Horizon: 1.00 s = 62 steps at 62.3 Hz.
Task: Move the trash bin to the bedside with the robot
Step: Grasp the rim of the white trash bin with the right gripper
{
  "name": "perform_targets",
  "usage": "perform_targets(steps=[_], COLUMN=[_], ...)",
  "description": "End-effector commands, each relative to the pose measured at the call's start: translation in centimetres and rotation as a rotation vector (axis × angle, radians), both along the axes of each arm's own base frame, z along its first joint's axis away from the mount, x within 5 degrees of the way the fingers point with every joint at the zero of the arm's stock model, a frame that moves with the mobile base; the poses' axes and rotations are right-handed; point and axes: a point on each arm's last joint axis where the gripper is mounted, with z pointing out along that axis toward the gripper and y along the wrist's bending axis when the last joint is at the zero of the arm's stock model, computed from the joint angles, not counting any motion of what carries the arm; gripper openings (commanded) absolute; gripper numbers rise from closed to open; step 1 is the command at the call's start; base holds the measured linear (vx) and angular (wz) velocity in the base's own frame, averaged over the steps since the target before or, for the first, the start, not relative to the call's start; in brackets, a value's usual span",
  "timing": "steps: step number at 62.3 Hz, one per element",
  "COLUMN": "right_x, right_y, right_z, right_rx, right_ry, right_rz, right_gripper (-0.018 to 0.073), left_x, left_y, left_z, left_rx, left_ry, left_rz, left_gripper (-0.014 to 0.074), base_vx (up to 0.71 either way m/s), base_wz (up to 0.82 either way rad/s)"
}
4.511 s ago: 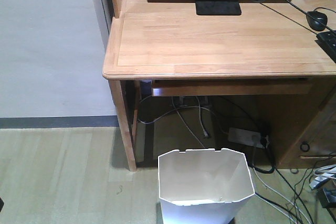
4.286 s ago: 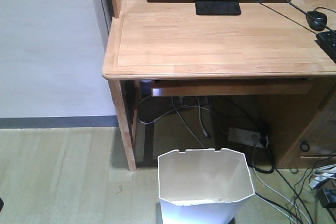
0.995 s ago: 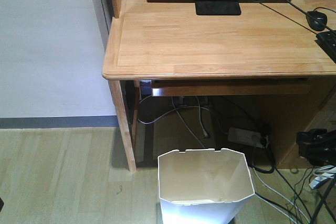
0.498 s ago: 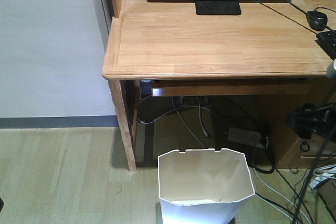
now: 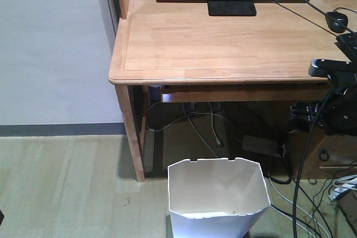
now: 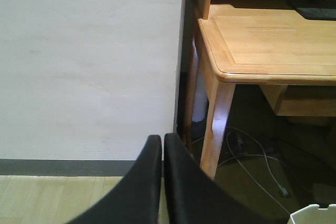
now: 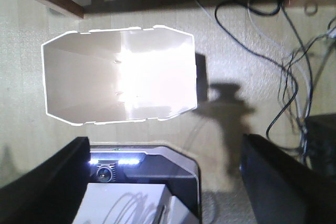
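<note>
The right gripper [image 7: 165, 148] hangs with its jaws spread wide and empty. Below and ahead of them the white, faceted, thin-walled plastic trash bin [image 7: 119, 77] stands open, apart from both fingers. The left gripper [image 6: 163, 179] is clenched on nothing, with the bin's rim low to its right. This looks like the approach: next, lower the right jaws behind and to the right of the bin. The front and left wrist views show the light wooden desk [image 5: 223, 43] behind the bin. No bed is visible.

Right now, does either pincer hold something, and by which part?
Nothing is held. The left pincer is shut on empty air; the right pincer is open above the trash bin, not touching it.
</note>
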Motion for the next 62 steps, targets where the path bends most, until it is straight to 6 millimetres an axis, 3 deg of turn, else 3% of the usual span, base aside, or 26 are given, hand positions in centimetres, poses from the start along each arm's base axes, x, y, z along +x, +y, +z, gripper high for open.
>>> perform_targets(steps=[1, 12, 32, 53, 62], right_x=[1.6, 2.8, 5.0, 7.3, 7.9], right_y=[-2.1, -3.5, -4.7, -4.7, -4.6], right_z=[-0.2, -3.8, -11.7, -21.0, -23.9], right_rx=[0.039, 0.08, -0.027, 0.061, 0.085], right_ry=[-0.054, -0.024, -0.027, 0.148, 0.161], right_rz=[-0.059, -0.003, 0.026, 0.067, 0.099], right_gripper=[0.0574, 0.0574, 0.0574, 0.0574, 0.0574], left_x=[0.2, 0.2, 0.2, 0.2, 0.2], left_y=[0.0, 0.0, 0.0, 0.0, 0.0], left_z=[0.5, 0.5, 0.5, 0.5, 0.5], left_rx=[-0.006, -0.006, -0.006, -0.006, -0.006], left_ry=[-0.062, -0.062, -0.062, -0.062, -0.062], left_rz=[-0.002, -0.002, -0.002, -0.002, -0.002], left_gripper=[-0.0006, -0.0006, -0.0006, -0.0006, -0.0006], base_vx=[0.0, 0.0, 0.0, 0.0, 0.0], base_wz=[0.0, 0.0, -0.01, -0.01, -0.01])
